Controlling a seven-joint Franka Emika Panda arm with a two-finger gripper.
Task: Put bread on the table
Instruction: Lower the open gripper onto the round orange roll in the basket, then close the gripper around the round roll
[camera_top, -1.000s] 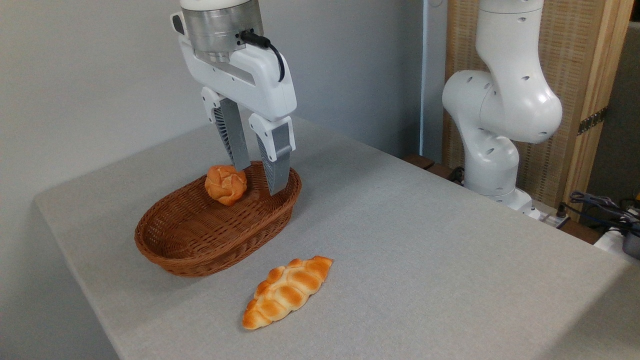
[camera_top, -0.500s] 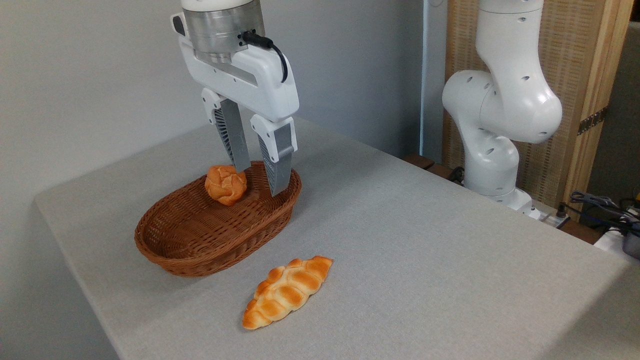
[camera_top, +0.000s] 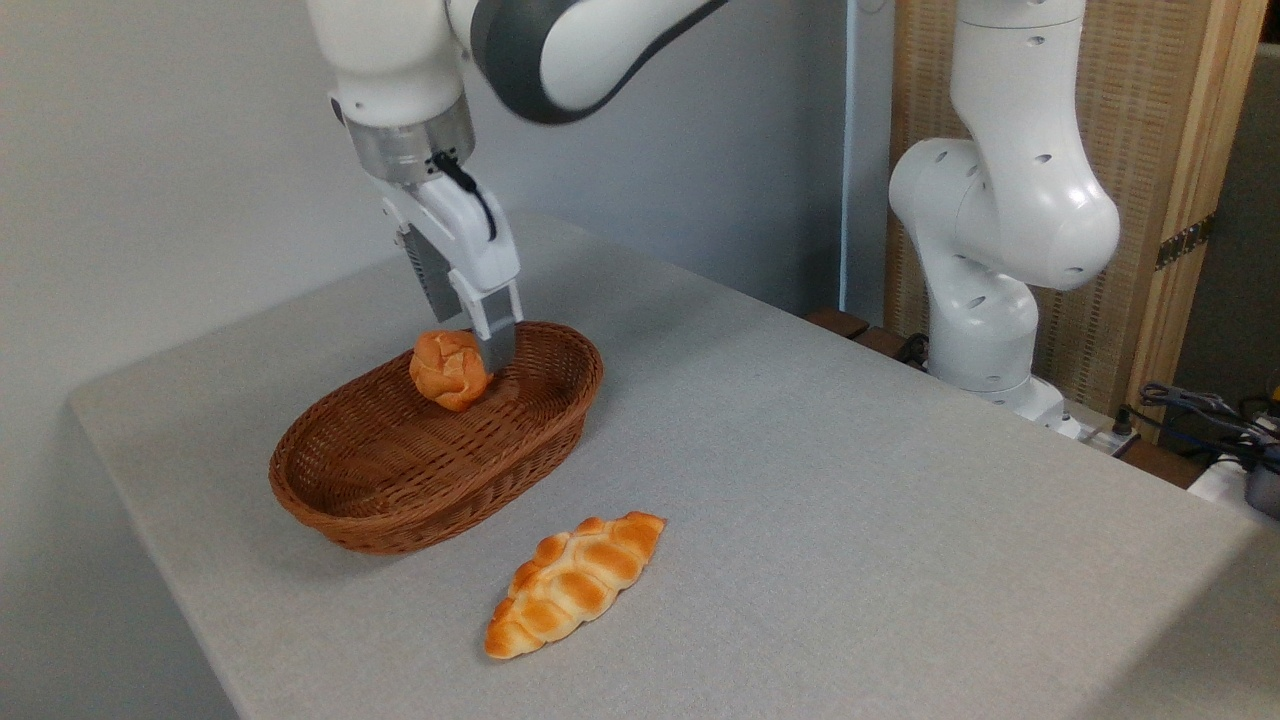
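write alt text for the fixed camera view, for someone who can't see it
A white robot arm's gripper reaches into a brown wicker basket beside a small round orange bun in its far end. A braided golden loaf lies on the grey table in front.

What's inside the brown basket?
The basket holds one small round orange bun, sitting at its far end. The gripper reaches down right beside the bun, hiding a bit of the far wall. The rest of the basket floor that shows is bare.

White arm (camera_top: 1000, 200), grey joint, black cable (camera_top: 470, 195).
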